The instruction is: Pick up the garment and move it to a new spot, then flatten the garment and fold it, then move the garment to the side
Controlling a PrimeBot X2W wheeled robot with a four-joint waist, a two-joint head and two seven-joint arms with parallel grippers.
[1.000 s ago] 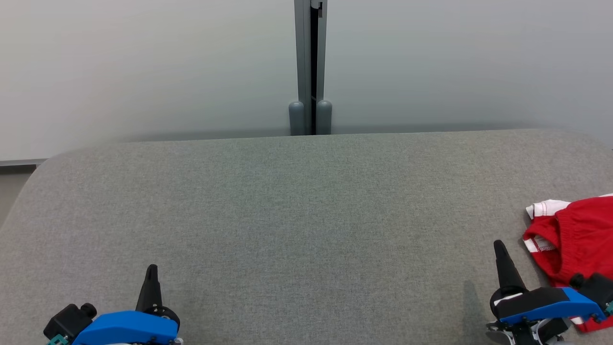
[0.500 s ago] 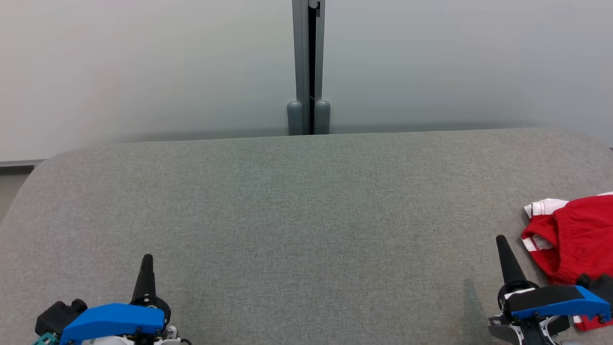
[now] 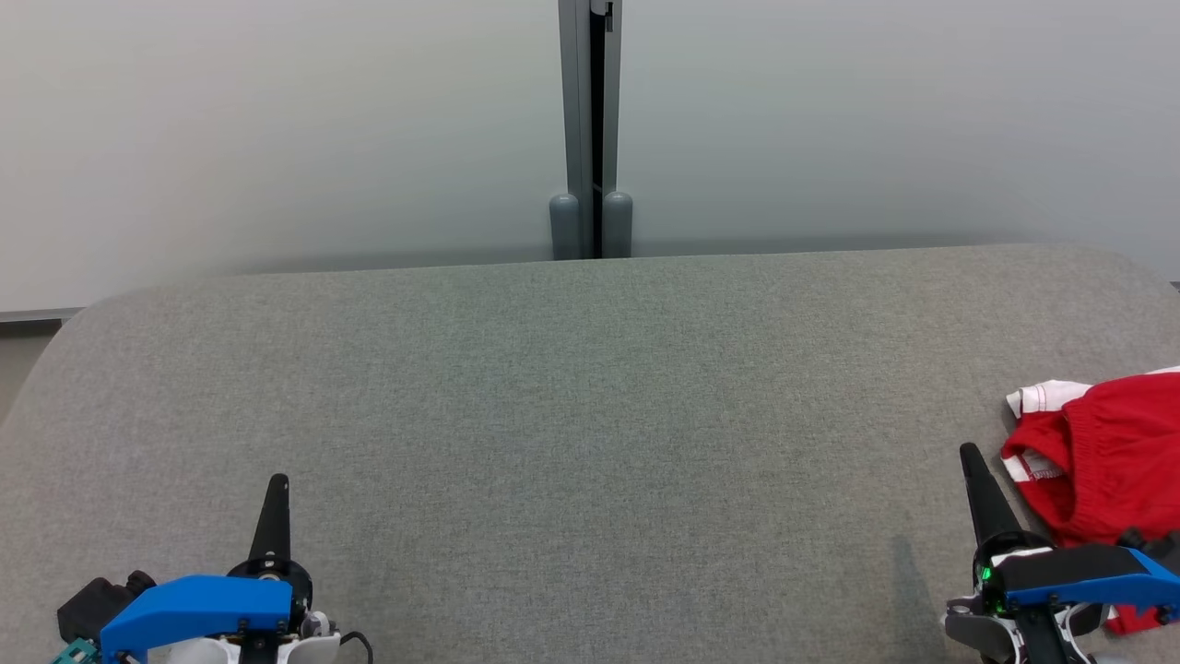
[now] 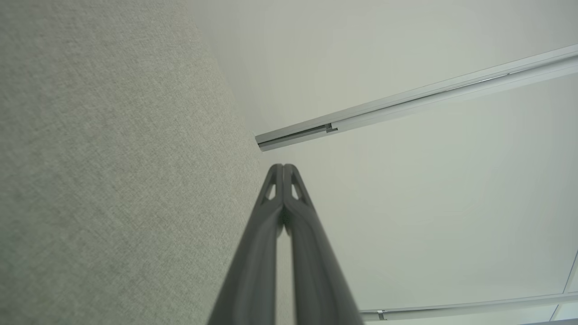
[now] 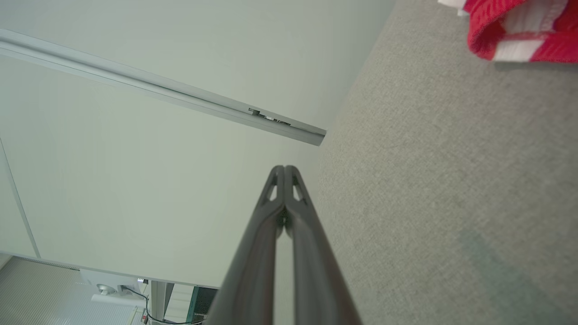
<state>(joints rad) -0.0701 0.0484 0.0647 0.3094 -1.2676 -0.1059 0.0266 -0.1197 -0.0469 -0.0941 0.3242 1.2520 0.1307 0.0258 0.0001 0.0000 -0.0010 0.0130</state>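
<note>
The garment [image 3: 1111, 461], red with white trim, lies crumpled at the far right of the grey table [image 3: 590, 415]; its edge also shows in the right wrist view [image 5: 510, 27]. My right gripper [image 3: 970, 454] is shut and empty just left of the garment, apart from it. Its fingertips meet in the right wrist view [image 5: 283, 169]. My left gripper [image 3: 277, 481] hovers at the lower left of the table, shut and empty, tips together in the left wrist view [image 4: 282, 167].
A pale wall with a vertical grey post [image 3: 590, 129] stands behind the table's far edge. The table's corners are rounded at left and right. A strip of floor [image 3: 18, 360] shows past the left corner.
Both grippers have risen slightly. The picture has shifted a little. The garment lies as before.
</note>
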